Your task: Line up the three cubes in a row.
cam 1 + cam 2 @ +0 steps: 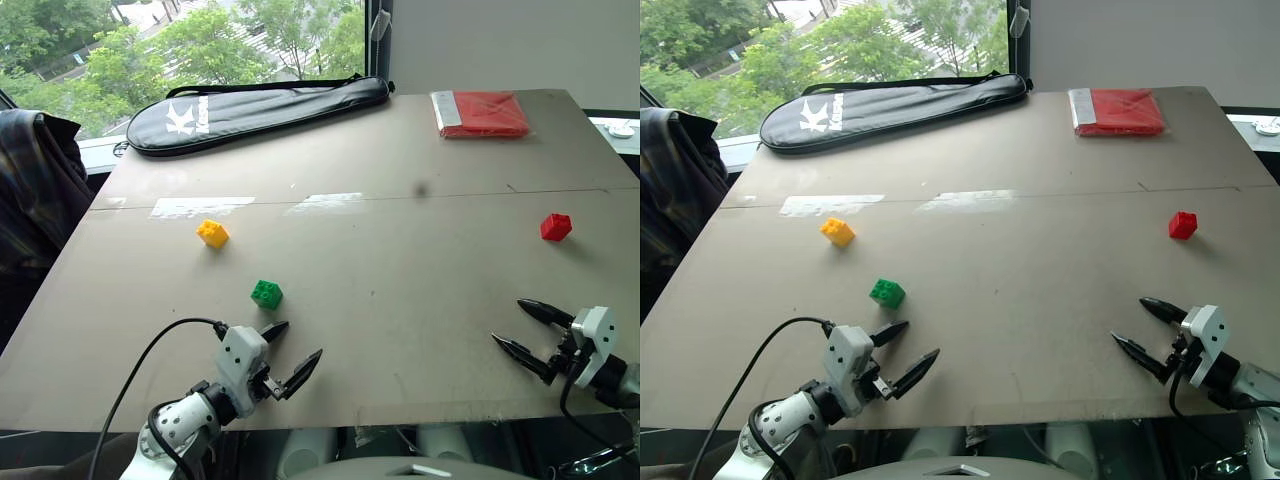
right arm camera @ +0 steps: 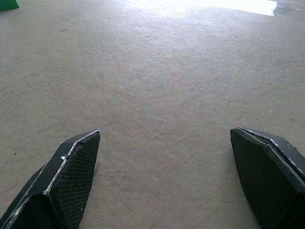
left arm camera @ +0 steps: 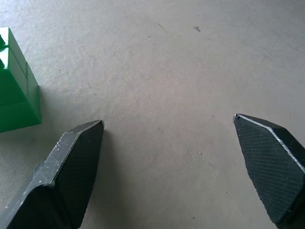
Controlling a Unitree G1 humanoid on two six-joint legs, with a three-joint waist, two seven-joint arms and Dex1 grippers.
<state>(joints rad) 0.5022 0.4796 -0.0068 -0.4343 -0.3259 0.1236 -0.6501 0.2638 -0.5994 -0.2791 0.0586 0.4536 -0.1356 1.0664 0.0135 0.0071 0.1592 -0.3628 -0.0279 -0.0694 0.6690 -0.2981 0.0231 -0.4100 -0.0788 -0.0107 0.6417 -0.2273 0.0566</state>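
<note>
Table: my work surface is a grey-brown table (image 1: 400,330); all three cubes sit on it, none held.
Yellow cube: yellow cube (image 1: 212,233) sits on my left side, mid-table.
Green cube: green cube (image 1: 266,293) is near the yellow one, closer to me and a little to its right, apart from it.
Red cube: red cube (image 1: 555,227) stands alone far to my right, well apart from the other two.
Left claw: my left claw (image 1: 296,352) hangs low at the near edge, fingers spread wide, nothing between them; the green cube is just beyond it.
Right claw: my right claw (image 1: 521,329) also has its fingers wide apart and empty, near the table's near right edge.
Far edge: black zipped bag (image 1: 255,110) and flat red packet (image 1: 480,113).
</note>
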